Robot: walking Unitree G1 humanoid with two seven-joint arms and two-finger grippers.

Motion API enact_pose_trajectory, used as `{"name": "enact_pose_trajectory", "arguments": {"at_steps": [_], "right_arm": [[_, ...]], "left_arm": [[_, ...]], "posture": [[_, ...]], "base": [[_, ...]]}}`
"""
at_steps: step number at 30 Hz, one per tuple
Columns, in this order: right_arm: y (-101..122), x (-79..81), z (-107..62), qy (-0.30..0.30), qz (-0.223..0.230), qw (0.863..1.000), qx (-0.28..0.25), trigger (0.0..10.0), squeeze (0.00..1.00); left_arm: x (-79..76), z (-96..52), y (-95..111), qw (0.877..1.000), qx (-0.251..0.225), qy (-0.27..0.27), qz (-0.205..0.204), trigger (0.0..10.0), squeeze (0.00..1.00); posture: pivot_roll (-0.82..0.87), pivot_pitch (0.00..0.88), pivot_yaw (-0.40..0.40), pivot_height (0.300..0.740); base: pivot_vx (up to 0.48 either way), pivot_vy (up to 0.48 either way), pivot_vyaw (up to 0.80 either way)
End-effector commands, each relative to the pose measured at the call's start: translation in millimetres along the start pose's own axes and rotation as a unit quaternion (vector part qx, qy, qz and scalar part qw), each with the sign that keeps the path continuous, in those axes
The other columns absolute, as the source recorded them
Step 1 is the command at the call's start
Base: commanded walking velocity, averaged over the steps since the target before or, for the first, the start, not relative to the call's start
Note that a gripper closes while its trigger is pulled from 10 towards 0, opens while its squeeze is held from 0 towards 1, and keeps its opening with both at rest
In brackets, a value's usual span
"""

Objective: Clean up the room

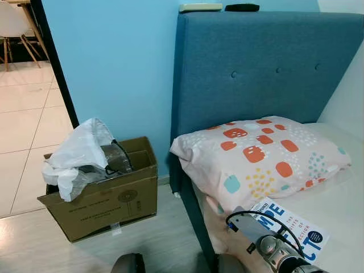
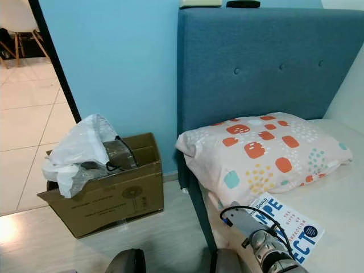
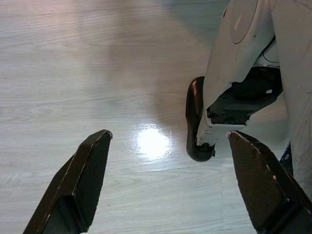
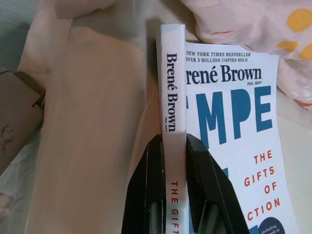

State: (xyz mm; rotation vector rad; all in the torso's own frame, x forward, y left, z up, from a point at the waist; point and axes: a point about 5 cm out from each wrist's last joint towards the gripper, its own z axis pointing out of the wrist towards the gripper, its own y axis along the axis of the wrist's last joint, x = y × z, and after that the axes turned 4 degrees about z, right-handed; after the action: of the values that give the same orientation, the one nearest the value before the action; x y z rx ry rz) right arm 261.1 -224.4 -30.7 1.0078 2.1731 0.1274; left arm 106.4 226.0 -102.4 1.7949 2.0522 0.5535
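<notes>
Right gripper is clamping the spine of a white paperback book — fingers pinching it on both sides. The book is lying on the bed near its edge, just beside the patterned pillow. Left gripper is hanging over the pale wood floor, fingers spread wide, gripping nothing. A cardboard box with a white plastic bag in it is sitting on the floor beside the bed — against the blue wall.
</notes>
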Motion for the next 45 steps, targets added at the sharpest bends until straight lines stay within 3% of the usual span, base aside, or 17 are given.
{"name": "enact_pose_trajectory", "arguments": {"at_steps": [1,6,8,11,15,21,22,25,26,30,31,36,40,41,43,44,45], "right_arm": [[-6,22.4,-1.6,0.036,0.024,0.999,0.020,10.0,0.00],[-10,8.1,-0.8,-0.011,0.065,0.997,0.035,10.0,0.00],[-11,-4.5,-0.6,-0.056,0.142,0.987,0.048,10.0,0.00],[-11,-8.8,-0.7,-0.073,0.180,0.979,0.054,10.0,0.00],[-4,-22.6,-0.6,-0.111,0.341,0.932,0.051,10.0,0.00],[21,-34.9,-0.1,-0.105,0.349,0.931,-0.015,10.0,0.00],[23,-35.4,-0.1,-0.101,0.349,0.931,-0.021,10.0,0.86],[26,-34.5,-0.1,-0.094,0.336,0.937,-0.027,10.0,0.86],[29,-31.1,0.1,-0.082,0.308,0.947,-0.033,10.0,1.00],[30,-27.0,0.2,-0.072,0.281,0.956,-0.035,10.0,1.00],[28,-18.5,0.5,-0.054,0.238,0.969,-0.030,10.0,1.00],[24,-13.1,0.8,-0.038,0.202,0.978,-0.023,10.0,1.00],[25,-21.2,0.6,-0.050,0.157,0.986,-0.035,10.0,1.00],[27,-23.3,0.6,-0.041,0.163,0.985,-0.042,10.0,0.67],[29,-24.5,0.5,-0.033,0.167,0.984,-0.047,10.0,0.67],[30,-24.4,0.5,-0.020,0.168,0.984,-0.051,10.0,0.14],[31,-24.3,0.5,-0.011,0.169,0.984,-0.054,10.0,0.14]], "left_arm": [[-0.4,-0.5,-2,1.000,0.003,-0.008,0.010,10.0,0.00],[-2.1,-0.1,-1,1.000,0.001,-0.013,0.013,10.0,0.00],[-3.1,-0.2,-1,1.000,0.001,-0.015,0.015,10.0,0.00],[-3.4,-0.3,-2,1.000,0.002,-0.016,0.015,10.0,0.00],[-4.1,-0.8,-4,1.000,0.003,-0.019,0.017,10.0,0.00],[-2.8,-1.5,-5,1.000,0.004,-0.018,0.018,10.0,0.00],[-2.6,-1.5,-5,1.000,0.004,-0.017,0.018,10.0,0.00],[-2.5,-1.5,-5,1.000,0.004,-0.017,0.017,10.0,0.00],[-2.8,-1.3,-5,1.000,0.003,-0.017,0.017,10.0,0.00],[-3.0,-1.2,-5,1.000,0.003,-0.017,0.016,10.0,0.00],[-4.3,-0.6,-4,1.000,0.002,-0.018,0.014,10.0,0.00],[-6.0,0.0,-3,1.000,0.002,-0.019,0.014,10.0,0.00],[-7.1,0.8,-1,1.000,0.002,-0.021,0.016,10.0,0.00],[-7.6,1.1,0,1.000,0.002,-0.022,0.017,10.0,0.00],[-7.9,1.3,0,1.000,0.002,-0.022,0.017,10.0,0.00],[-8.2,1.6,1,1.000,0.001,-0.022,0.017,10.0,0.00],[-8.3,1.8,2,1.000,0.001,-0.023,0.018,10.0,0.00]], "posture": [[0.14,0.090,-0.057,0.570],[0.13,0.096,-0.058,0.570],[0.13,0.096,-0.058,0.570],[0.13,0.099,-0.057,0.570],[0.14,0.109,-0.055,0.570],[0.14,0.102,-0.062,0.570],[0.14,0.102,-0.062,0.570],[0.14,0.100,-0.065,0.570],[0.14,0.093,-0.068,0.570],[0.14,0.093,-0.068,0.570],[0.14,0.082,-0.069,0.570],[0.13,0.076,-0.063,0.570],[0.12,0.071,-0.060,0.570],[0.12,0.070,-0.059,0.570],[0.12,0.069,-0.060,0.570],[0.11,0.067,-0.059,0.570],[0.11,0.067,-0.059,0.570]], "base": [[0.000,0.000,0.00],[0.000,0.000,0.00],[0.000,0.000,0.00],[0.000,0.000,0.00],[0.000,0.000,0.00],[0.000,0.000,0.00],[0.000,0.000,0.00],[0.000,0.000,0.00],[0.000,0.000,0.00],[0.000,0.000,0.00],[0.000,0.000,0.00],[0.000,0.000,0.00],[0.000,0.000,0.00],[0.000,0.000,0.00],[0.000,0.000,0.00],[0.000,0.000,0.00],[0.000,0.000,0.00]]}}
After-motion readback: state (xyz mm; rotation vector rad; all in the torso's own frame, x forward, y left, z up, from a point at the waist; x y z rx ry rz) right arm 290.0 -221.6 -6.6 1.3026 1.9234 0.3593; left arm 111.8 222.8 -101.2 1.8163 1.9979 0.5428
